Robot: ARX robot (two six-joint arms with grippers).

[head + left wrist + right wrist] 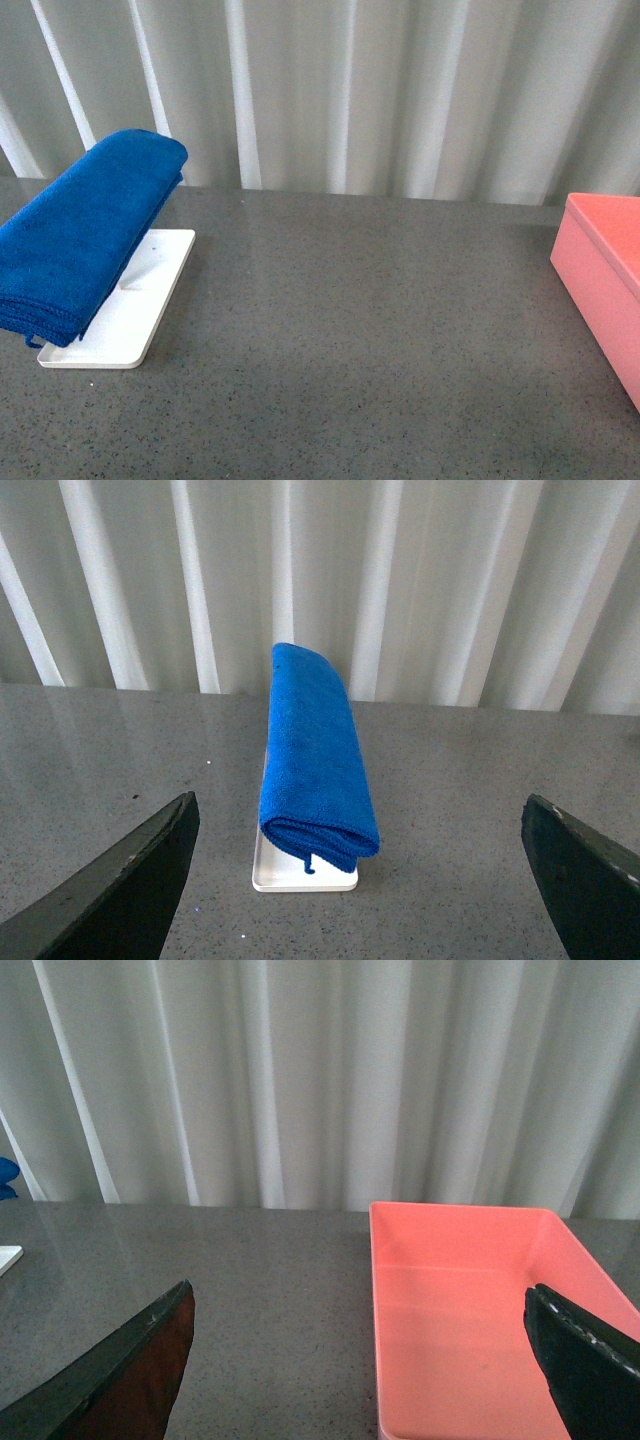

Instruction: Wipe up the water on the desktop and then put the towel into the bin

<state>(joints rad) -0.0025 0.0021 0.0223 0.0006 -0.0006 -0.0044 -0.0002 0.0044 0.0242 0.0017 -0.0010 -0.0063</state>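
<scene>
At far left of the tabletop [360, 330], the towel [85, 225] lies folded, draped over a small white stand [130, 325], untouched. The middle stretch of stone looks bare. I cannot make out any water on it; it may be too thin to show. At far right the bin [600, 265] sits on the tabletop, empty in the right wrist view, well apart from the towel.

Judgement: the task is at its very start, the pick-up step is in hand, and no wiping is done yet. The next move calls for the left arm to go forward onto the folded cloth and close across its width. The pile is thick and soft, so it wants a deep bite.

Left gripper [358, 805]: jaws spread wide, holding nothing, lined up on the towel's near end but short of it. Right gripper [358, 1290]: jaws likewise wide and empty, facing the bin's open mouth. Neither arm shows in the front view.
</scene>
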